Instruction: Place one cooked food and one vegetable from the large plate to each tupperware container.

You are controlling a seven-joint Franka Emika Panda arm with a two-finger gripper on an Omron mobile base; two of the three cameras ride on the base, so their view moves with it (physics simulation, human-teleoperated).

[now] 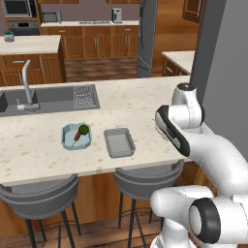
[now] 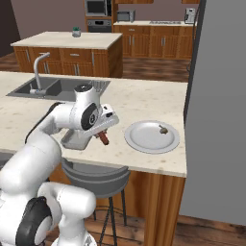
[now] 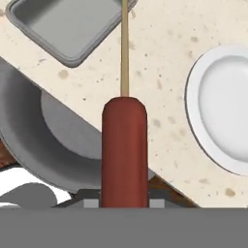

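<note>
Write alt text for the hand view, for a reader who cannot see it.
A brown-red sausage on a wooden stick rises from the gripper at the bottom, stick pointing up the frame, above a speckled beige counter. The empty grey container lies at upper left, the large white plate at right, and a grey stool seat shows below the counter edge.

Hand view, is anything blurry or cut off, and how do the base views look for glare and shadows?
Hand view: the red-brown sausage on a wooden stick looms large and soft-edged, and the round pale white-grey plate is cropped by the right edge. Right base view: flat, even light, no glare on that plate. Left base view: only soft shading inside the grey rectangular tray.
</note>
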